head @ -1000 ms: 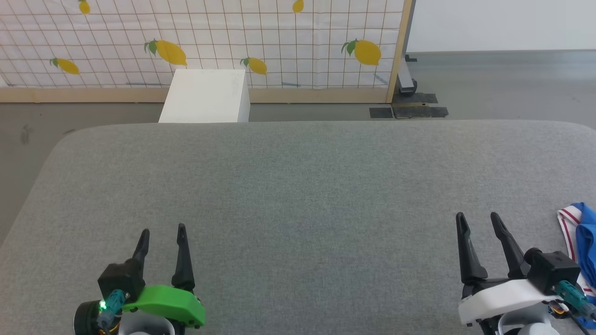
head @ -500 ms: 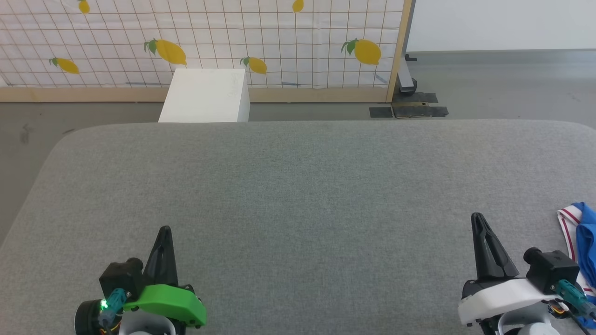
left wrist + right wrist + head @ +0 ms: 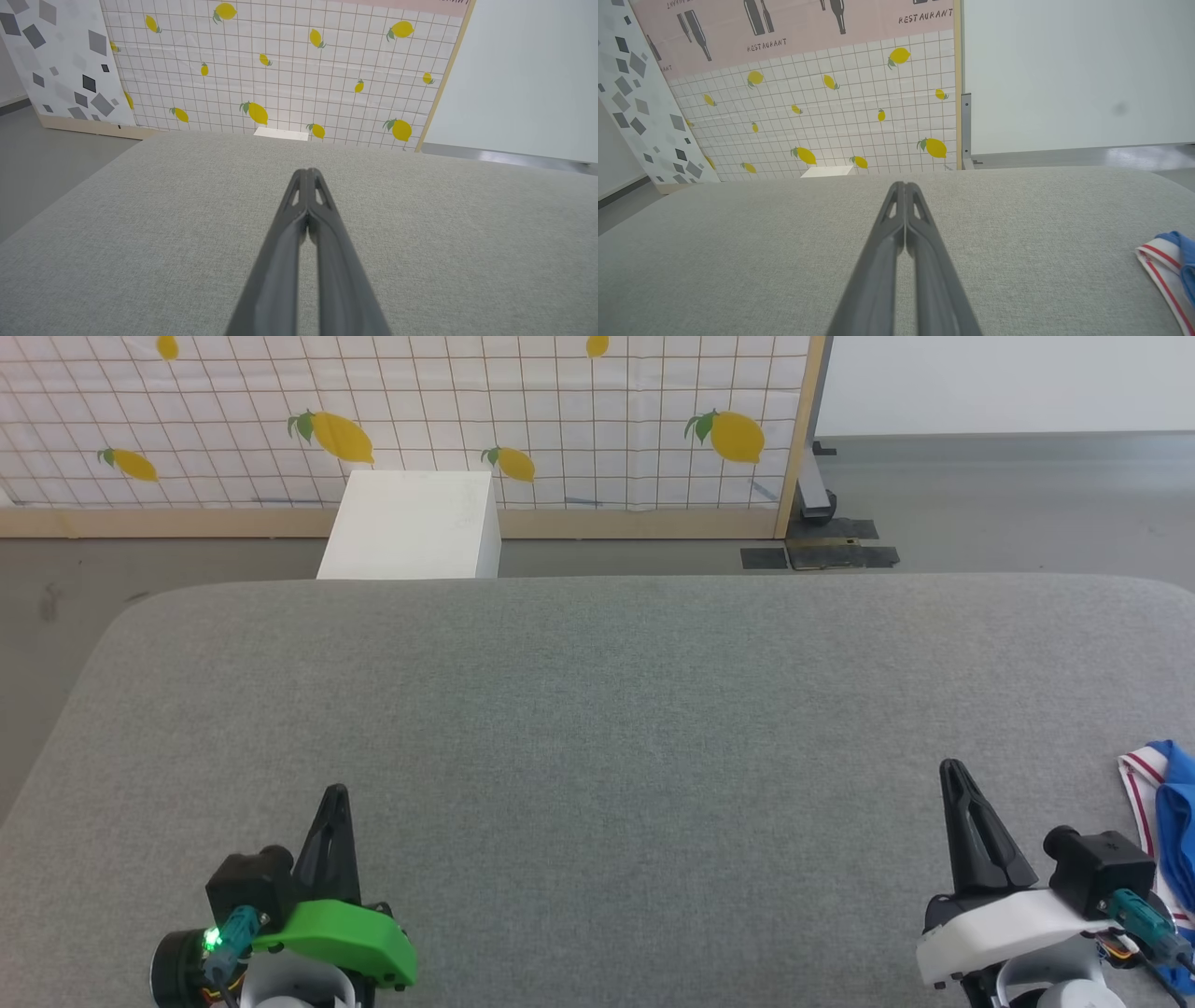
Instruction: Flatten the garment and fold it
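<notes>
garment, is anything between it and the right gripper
Nothing visible does. The garment lies at the right edge of the grey surface, just right of the shut right gripper, with only bare surface between them.

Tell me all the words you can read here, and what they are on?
"RESTAURANT": on the pink bottle poster, upper right.
"RESTAURANT": same poster, further left.
Other lettering at the poster's edges: cut off, unreadable.
The garment: no lettering on the bit in view.
</notes>
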`<state>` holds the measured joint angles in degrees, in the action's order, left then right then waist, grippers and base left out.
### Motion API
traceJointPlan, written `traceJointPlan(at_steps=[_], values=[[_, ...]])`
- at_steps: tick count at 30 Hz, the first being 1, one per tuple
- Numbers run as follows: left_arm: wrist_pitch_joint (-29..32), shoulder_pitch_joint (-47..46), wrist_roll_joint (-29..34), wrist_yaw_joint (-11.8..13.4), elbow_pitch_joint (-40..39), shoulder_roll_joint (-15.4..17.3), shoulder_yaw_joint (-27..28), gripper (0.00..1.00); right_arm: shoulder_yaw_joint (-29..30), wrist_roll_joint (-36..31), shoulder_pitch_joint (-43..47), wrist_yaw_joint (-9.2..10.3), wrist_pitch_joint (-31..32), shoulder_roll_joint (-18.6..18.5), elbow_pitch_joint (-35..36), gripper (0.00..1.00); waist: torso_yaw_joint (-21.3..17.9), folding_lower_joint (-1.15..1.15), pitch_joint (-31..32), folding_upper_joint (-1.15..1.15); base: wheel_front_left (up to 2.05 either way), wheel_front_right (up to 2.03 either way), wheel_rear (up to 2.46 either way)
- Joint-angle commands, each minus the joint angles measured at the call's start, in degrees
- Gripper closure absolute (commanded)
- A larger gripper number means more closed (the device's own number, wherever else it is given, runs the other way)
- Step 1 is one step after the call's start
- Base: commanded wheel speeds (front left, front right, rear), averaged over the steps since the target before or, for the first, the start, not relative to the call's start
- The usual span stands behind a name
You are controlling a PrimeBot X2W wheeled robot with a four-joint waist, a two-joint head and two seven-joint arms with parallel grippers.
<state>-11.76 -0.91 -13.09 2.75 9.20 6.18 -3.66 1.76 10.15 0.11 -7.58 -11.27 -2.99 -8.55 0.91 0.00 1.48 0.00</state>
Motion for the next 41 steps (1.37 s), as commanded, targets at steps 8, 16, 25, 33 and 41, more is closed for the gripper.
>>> traceJointPlan(at_steps=[8,16,25,33,41], values=[[1.1,0.2,1.6,-0.4,-1.0,-0.4,0.5,1.00,-0.3,-1.3,0.0,0.02,1.1,0.0,1.0,1.00,-0.1,0.00,-0.1,0.00,0.00,0.00,0.00],[2.0,0.3,2.5,-0.6,-1.7,-0.6,0.8,1.00,-0.4,-2.1,0.0,0.03,1.9,0.0,1.7,1.00,-0.1,0.00,-0.2,0.00,0.00,0.00,0.00],[3.0,0.3,3.6,-0.8,-2.5,-0.9,1.1,1.00,-0.5,-2.9,0.0,0.03,2.9,0.0,2.4,1.00,-0.2,0.00,-0.4,0.00,0.00,0.00,0.00],[3.9,0.4,4.6,-1.0,-3.2,-1.2,1.4,1.00,-0.7,-3.6,0.0,0.04,3.7,0.1,3.0,1.00,-0.3,0.00,-0.5,0.00,0.00,0.00,0.00],[4.8,0.5,5.6,-1.2,-3.8,-1.4,1.6,1.00,-0.8,-4.4,-0.1,0.04,4.6,0.1,3.6,1.00,-0.4,0.00,-0.6,0.00,0.00,0.00,0.00]])
